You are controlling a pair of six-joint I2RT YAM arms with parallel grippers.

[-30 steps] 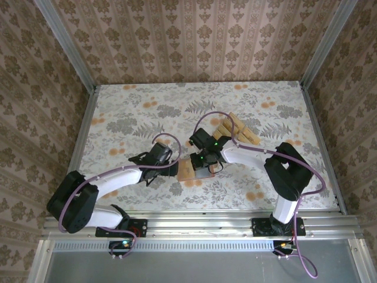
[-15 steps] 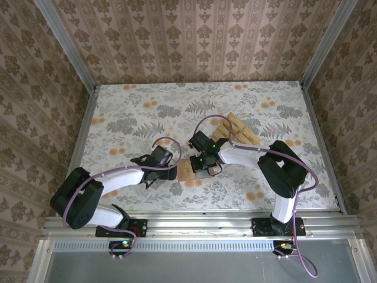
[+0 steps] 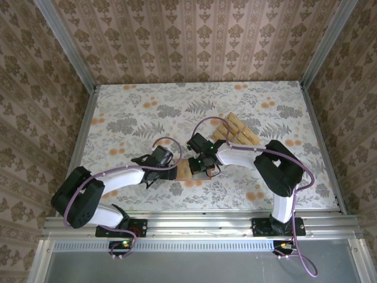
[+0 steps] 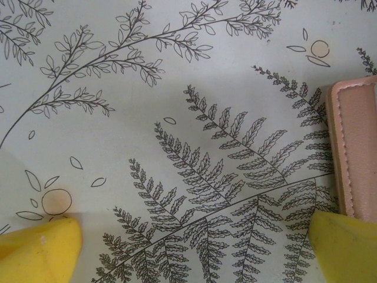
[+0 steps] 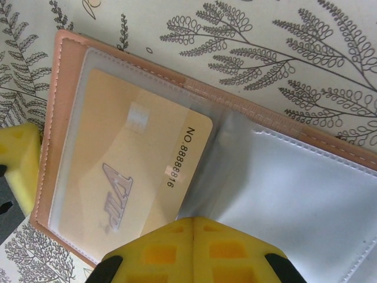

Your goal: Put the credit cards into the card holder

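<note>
The card holder [image 3: 185,170] lies open on the table, pinkish-brown with clear sleeves [image 5: 283,194]. One golden credit card [image 5: 118,147] sits most of the way inside its left sleeve, its numbered end sticking out. My right gripper [image 5: 193,223] is shut, fingertips pressed together at that card's near corner, nothing visibly between them. It hovers over the holder [image 3: 199,167]. My left gripper [image 4: 194,253] stands open just left of the holder's edge [image 4: 356,147], one finger [image 5: 17,159] beside that edge. More credit cards [image 3: 238,131] lie fanned at the back right.
The table wears a floral fern-print cloth [image 3: 147,112]. Patterned walls and metal rails [image 3: 85,124] close it in on three sides. Both arms' cables [image 3: 203,121] loop above the holder.
My left gripper has barely moved, still at the holder's left edge. My right gripper has shifted slightly left over the holder, staying shut.
</note>
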